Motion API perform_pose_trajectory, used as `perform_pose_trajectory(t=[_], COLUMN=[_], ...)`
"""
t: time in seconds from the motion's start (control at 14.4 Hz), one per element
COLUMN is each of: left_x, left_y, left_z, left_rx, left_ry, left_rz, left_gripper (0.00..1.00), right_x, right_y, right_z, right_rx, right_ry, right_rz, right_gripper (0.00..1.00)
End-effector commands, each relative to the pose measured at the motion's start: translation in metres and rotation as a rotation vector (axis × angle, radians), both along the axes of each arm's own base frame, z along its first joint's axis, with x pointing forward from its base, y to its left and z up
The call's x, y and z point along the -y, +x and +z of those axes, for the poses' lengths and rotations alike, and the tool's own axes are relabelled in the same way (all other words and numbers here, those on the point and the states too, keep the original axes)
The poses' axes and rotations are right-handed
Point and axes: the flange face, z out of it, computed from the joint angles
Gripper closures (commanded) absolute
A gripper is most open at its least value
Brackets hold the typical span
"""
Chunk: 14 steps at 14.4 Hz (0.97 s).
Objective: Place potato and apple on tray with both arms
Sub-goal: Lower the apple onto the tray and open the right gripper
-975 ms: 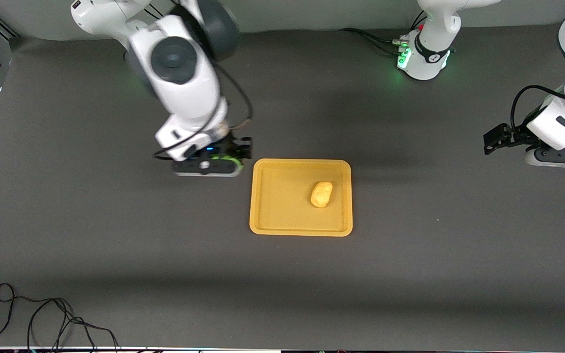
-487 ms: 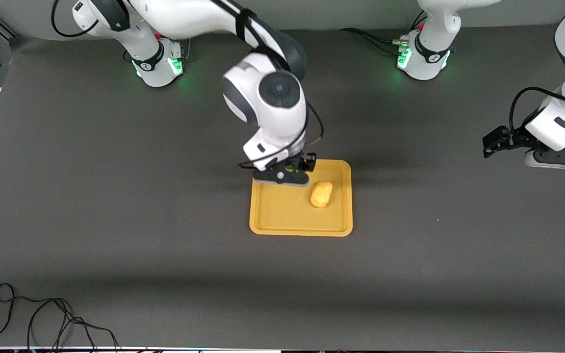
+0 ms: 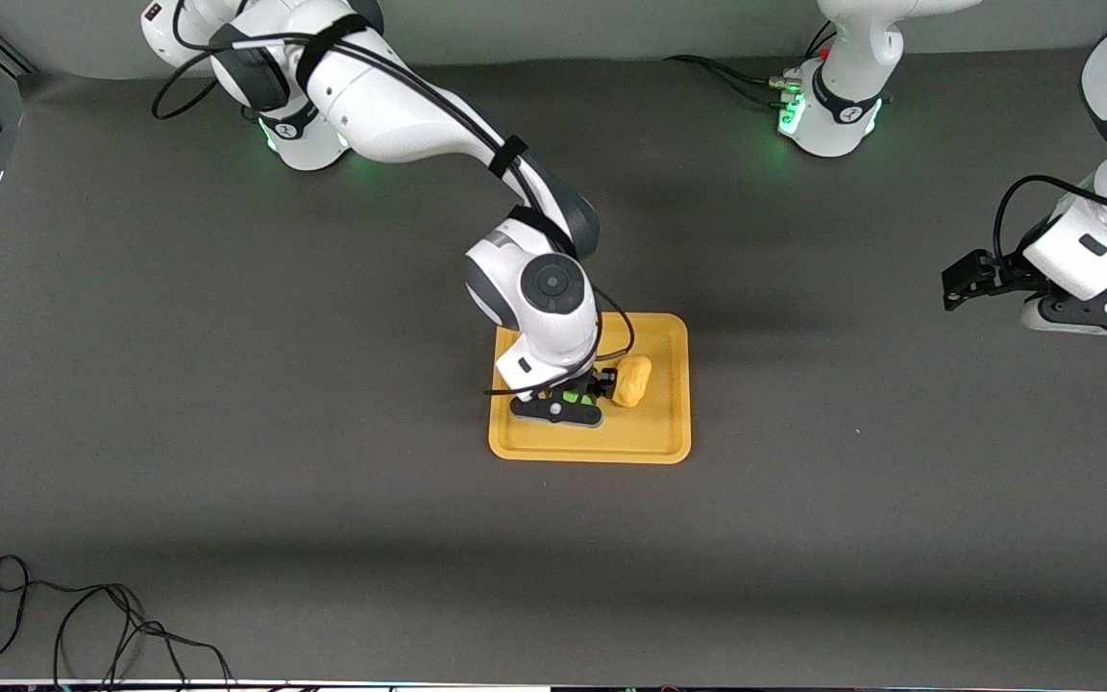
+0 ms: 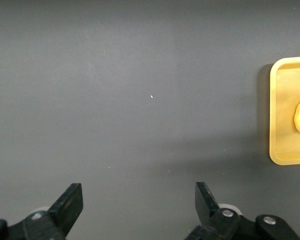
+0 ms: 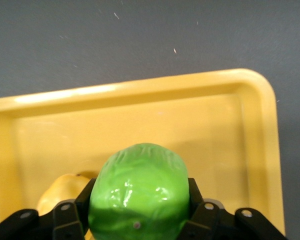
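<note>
The glossy, ridged green apple (image 5: 138,192) is clamped in the right gripper (image 3: 565,402) jaws, held low over the smooth, low-rimmed tray (image 3: 664,437), just beside the bumpy oval potato (image 3: 631,380). A careless release risks nudging the potato or letting the round apple roll. The left gripper (image 4: 135,212) waits over bare tabletop (image 3: 227,481), jaws apart.

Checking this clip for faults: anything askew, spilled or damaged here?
Nothing stands out. The tray lies square and flat, the potato rests in it, and the right gripper holds the intact apple over it.
</note>
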Motion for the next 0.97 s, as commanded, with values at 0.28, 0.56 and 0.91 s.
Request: perform_pose_trajectory(t=[0.28,0.56,0.91], left_x=[0.001,0.001,0.001], left_y=[-0.001,0.001,0.001], left_z=[-0.001,-0.003,-0.003], left_rx=[0.008,0.009,0.008], left_ry=[0.014,0.014,0.013], left_rz=[-0.020,-0.020,-0.022], left_gripper=[0.00,0.00,0.00], right_x=[0.004,0.005,0.017], right_y=[0.000,-0.001,0.003], right_z=[-0.032,-0.041,-0.051], right_rx=[0.027,0.020,0.005], right_ry=[-0.038,-0.044,-0.063], right_rz=[0.012,0.011,-0.001], right_gripper=[0.58,0.58,0.57])
